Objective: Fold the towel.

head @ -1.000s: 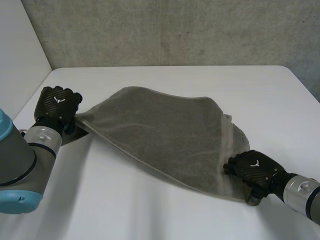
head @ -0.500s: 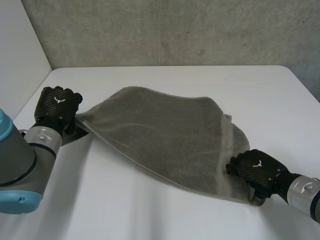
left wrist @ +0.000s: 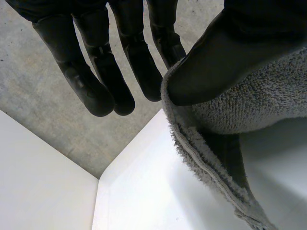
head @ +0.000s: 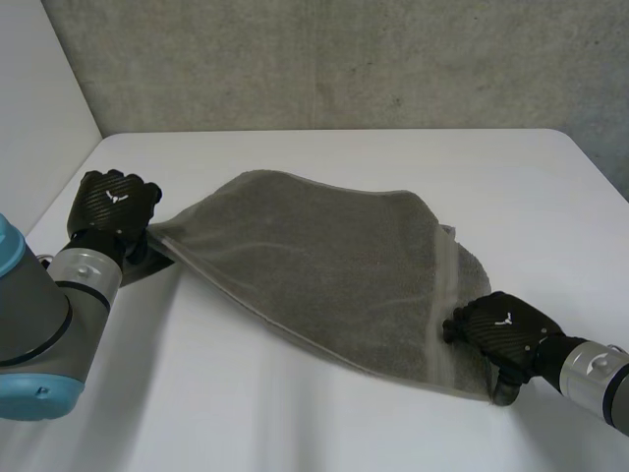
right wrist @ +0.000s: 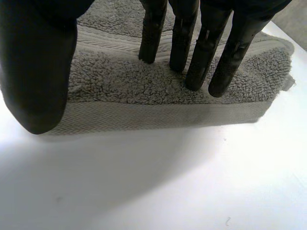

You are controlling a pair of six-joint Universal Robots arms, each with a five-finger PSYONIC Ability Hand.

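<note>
A grey towel lies spread across the white table. Its left corner is lifted off the surface. My left hand holds that corner: in the left wrist view the thumb clamps the towel while the fingers stand straight beside it. My right hand rests on the towel's near right corner. In the right wrist view its straight fingers press tips down on the towel just behind the hem. The thumb hangs apart over the hem's edge.
A grey concrete wall runs behind the table. A white panel stands at its far left. Bare table lies in front of the towel's near hem, and the table's right edge is well away from my right arm.
My right hand has shifted slightly on the towel's near right corner. My left hand and the lifted corner have stayed where they were.
</note>
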